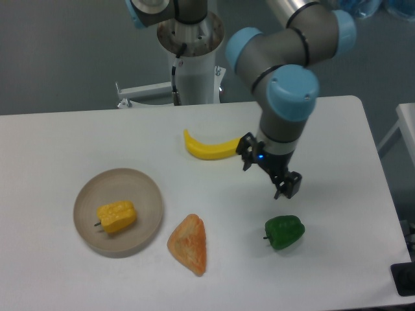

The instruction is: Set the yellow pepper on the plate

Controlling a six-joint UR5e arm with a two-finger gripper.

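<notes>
Robotics lab / test setup. Evidence: UR-type arm w/ grey links, blue joint caps, mounted on white pedestal behind plain white table. Toy plastic food as props: banana, green pepper, orange-red wedge. Grey floor; no household or kitchen fittings seen.
</notes>
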